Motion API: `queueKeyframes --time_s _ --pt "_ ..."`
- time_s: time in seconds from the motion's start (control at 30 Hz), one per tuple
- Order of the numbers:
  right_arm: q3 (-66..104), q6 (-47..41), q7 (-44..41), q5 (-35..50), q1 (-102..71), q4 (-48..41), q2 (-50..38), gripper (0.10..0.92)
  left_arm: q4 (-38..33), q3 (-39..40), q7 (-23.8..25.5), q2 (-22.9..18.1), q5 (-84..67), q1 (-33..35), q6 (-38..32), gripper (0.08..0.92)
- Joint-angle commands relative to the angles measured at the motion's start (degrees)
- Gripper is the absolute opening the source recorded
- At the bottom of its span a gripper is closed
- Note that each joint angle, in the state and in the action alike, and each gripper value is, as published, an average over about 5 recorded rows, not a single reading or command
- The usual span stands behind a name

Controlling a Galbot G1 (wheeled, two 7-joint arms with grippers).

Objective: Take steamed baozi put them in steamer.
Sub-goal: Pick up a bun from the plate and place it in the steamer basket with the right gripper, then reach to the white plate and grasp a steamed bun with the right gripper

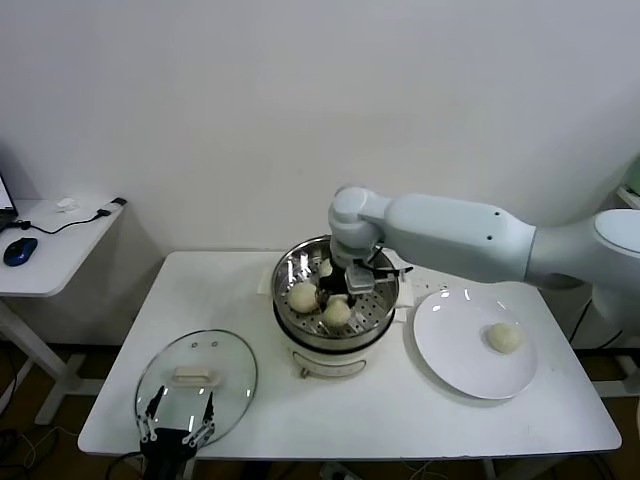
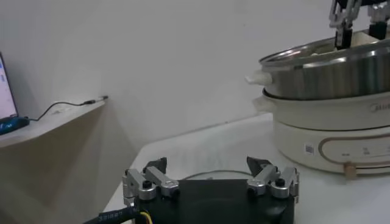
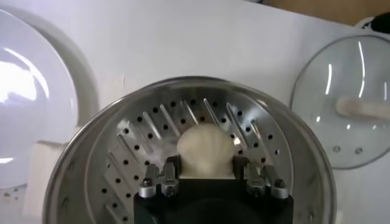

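Note:
The steel steamer (image 1: 290, 262) stands on its white base at the table's middle. In the head view my right gripper (image 1: 345, 297) reaches down into it, beside one baozi (image 1: 303, 296) on the perforated tray. A second baozi (image 1: 337, 312) lies at its fingertips. In the right wrist view my right gripper (image 3: 204, 165) is shut on this cream baozi (image 3: 204, 146), with a finger against each side, over the tray (image 3: 140, 131). Another baozi (image 1: 504, 338) lies on the white plate (image 1: 450, 340). My left gripper (image 1: 178, 425) is open and empty, parked low at the table's front left.
The round glass lid (image 1: 196, 378) lies flat at the front left, just beyond my left gripper (image 2: 207, 165); it also shows in the right wrist view (image 3: 341, 109). The steamer (image 2: 329, 67) stands to its right. A side desk with a blue mouse (image 1: 20, 250) stands at far left.

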Motion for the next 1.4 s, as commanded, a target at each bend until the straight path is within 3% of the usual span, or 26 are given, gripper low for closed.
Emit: queueKeyframes --time_s 0.03,0.23,0.5,0.77,0.87,1.0,1.13,1.27,1.4 --pt "-1.3 -0.6 0.2 1.4 -1.9 0.4 1.2 0.568 0.1 0.1 0.0 0.0 -0.1 0.2 -0.1 0.823" --pt "-1.7 -2.3 0.3 2.4 -1.5 0.2 0.9 0.594 0.2 0.1 0.0 0.0 -0.1 0.3 -0.2 0.823" --pt "-1.2 -1.9 -0.4 4.0 0.4 -0.9 -0.3 0.794 0.2 0.3 0.0 -0.1 0.0 0.3 -0.3 0.823" --pt "0.8 -4.5 0.9 8.9 5.7 -5.4 -4.0 0.823 0.0 0.5 0.0 -0.1 0.2 0.1 -0.2 0.823" --pt "-3.7 -11.7 4.0 16.0 10.8 -8.4 -6.9 0.823 -0.3 0.5 0.0 0.0 0.2 0.0 -0.2 0.823" --pt "-18.1 -28.2 10.6 34.6 19.0 -9.0 -11.7 0.823 -0.5 1.0 0.0 0.1 0.3 0.0 -0.1 0.823" --pt "-21.8 -44.1 10.4 46.7 20.7 -7.7 -17.6 0.823 -0.5 1.6 0.1 0.1 0.5 -0.2 0.0 0.823" --pt "-19.0 -52.9 7.3 47.9 18.1 -7.9 -24.3 0.823 -0.6 2.2 0.1 0.0 0.9 -0.3 0.0 0.823" --pt "-15.8 -53.7 3.4 43.4 12.7 -8.9 -30.0 0.823 -0.8 2.4 0.1 0.0 1.1 -0.3 0.1 0.823"
